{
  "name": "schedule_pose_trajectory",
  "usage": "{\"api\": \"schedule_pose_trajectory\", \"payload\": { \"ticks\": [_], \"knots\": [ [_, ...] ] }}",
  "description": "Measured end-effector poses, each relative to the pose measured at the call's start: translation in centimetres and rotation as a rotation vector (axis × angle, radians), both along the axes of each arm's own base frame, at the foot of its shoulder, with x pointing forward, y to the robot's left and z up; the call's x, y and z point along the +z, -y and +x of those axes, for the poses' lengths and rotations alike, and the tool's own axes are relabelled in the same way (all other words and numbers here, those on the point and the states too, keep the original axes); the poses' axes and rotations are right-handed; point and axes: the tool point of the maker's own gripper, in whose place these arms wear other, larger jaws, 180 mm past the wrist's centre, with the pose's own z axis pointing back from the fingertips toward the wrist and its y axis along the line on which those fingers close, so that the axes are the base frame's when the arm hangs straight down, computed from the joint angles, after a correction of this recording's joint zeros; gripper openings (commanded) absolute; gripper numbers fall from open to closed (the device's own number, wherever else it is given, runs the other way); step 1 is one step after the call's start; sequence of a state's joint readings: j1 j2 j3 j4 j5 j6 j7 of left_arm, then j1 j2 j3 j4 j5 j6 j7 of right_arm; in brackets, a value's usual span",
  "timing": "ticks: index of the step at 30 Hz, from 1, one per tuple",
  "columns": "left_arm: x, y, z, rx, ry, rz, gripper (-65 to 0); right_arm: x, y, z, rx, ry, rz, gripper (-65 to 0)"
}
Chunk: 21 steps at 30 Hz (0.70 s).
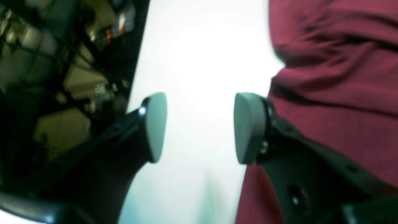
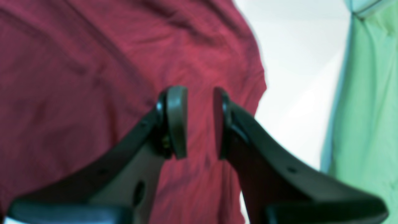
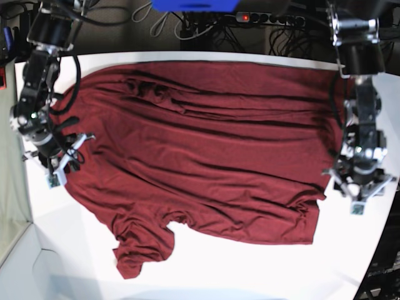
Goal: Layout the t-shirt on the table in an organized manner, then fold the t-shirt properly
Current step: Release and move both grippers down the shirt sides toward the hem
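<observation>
The dark red, thin-knit short-sleeved t-shirt (image 3: 206, 150) lies spread over most of the plain white, smooth tabletop (image 3: 262, 269). Fabric is not flat: long wrinkles run across the body, w/ denser creases near the far edge. One sleeve (image 3: 140, 247) sits bunched and partly folded at the near edge, left of centre in the base view. Near-right corner of the shirt shows a small gathered pucker.

Right gripper (image 3: 62, 159) (base view, left side):
- Positioned at the shirt's left edge, approx. over the fabric border.
- Right wrist view: right gripper (image 2: 200, 123) has grey pads (image 2: 177, 121) standing apart w/ a narrow gap; red cloth shows through the gap and behind both fingers.
- Nothing pinched betw. the pads. Whether the tips touch the cloth cannot be told.
- White table (image 2: 298, 81) visible beside the shirt edge; a pale green surface (image 2: 367, 109) lies beyond it.

Left gripper (image 3: 357, 187) (base view, right side):
- Positioned just off the shirt's right edge, over bare table.
- Left wrist view: left gripper (image 1: 200, 127) has pads (image 1: 248, 127) wide apart; only white table (image 1: 202, 62) shows betw. them.
- Shirt fabric (image 1: 335, 77) lies to the side of one finger, not betw. the pads. Nothing held.

Dark cables and a power strip (image 3: 269, 19) run behind the table's far edge.
</observation>
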State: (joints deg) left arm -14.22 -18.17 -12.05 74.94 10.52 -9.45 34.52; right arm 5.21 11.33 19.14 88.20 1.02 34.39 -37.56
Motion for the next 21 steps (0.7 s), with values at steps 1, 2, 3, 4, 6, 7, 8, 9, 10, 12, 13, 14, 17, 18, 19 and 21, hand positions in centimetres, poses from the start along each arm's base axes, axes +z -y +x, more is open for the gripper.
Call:
{"api": "schedule_pose_trajectory", "payload": {
  "ticks": [1,2,3,4,6,7,8,9,10,12,13,14,17,18,19,21],
  "knots": [
    [-1.0,1.2,1.0,-0.016,-0.026,-0.024,-31.4,-0.2,0.1,0.7,-0.011,-0.004,0.014,-51.5],
    [-1.9,3.1,2.2,-0.041,-0.049,-0.063,-31.4,-0.2,0.2,1.6,-0.019,-0.004,0.027,-51.5],
    [-2.6,5.0,3.2,-0.068,-0.059,-0.102,-31.4,-0.1,-0.1,2.1,-0.015,0.003,0.045,-51.5],
    [-3.4,6.4,4.2,-0.08,-0.079,-0.135,-31.4,0.0,-0.4,2.9,-0.013,0.013,0.068,-51.5],
    [-4.5,7.9,5.6,-0.083,-0.132,-0.164,-31.4,-0.7,-0.3,3.6,-0.011,-0.006,0.088,-51.5],
    [-4.7,8.3,6.2,-0.086,-0.144,-0.171,-31.4,-1.3,0.0,3.8,-0.019,-0.032,0.085,-51.5],
    [-4.7,8.5,6.9,-0.088,-0.144,-0.177,-31.4,-1.8,0.4,4.2,-0.023,-0.06,0.076,-51.5],
    [-4.5,8.9,7.6,-0.097,-0.127,-0.181,-31.4,-2.3,0.4,4.5,-0.019,-0.083,0.066,-51.5],
    [-4.1,9.2,8.4,-0.112,-0.099,-0.184,-31.4,-2.5,0.0,5.1,-0.008,-0.096,0.071,-51.5],
    [-3.6,10.0,9.4,-0.13,-0.064,-0.194,-31.4,-2.3,-1.9,6.9,0.031,-0.096,0.103,-51.5],
    [-3.6,10.4,9.6,-0.137,-0.05,-0.199,-31.4,-2.4,-2.8,7.6,0.048,-0.096,0.124,-51.5],
    [-3.6,10.8,9.7,-0.144,-0.046,-0.204,-31.4,-2.2,-3.5,8.3,0.066,-0.089,0.14,-51.6],
    [-4.2,11.5,9.4,-0.148,-0.058,-0.216,-31.4,-1.5,-4.5,10.3,0.089,-0.05,0.167,-51.6],
    [-4.3,11.6,9.4,-0.149,-0.058,-0.218,-31.4,-1.6,-4.6,10.7,0.097,-0.056,0.168,-51.6],
    [-4.3,11.6,9.4,-0.149,-0.059,-0.218,-31.4,-1.8,-4.9,11.1,0.107,-0.067,0.165,-51.6],
    [-4.1,11.7,9.5,-0.15,-0.052,-0.219,-31.4,-2.1,-5.7,12.1,0.115,-0.064,0.193,-51.6]
  ]
}}
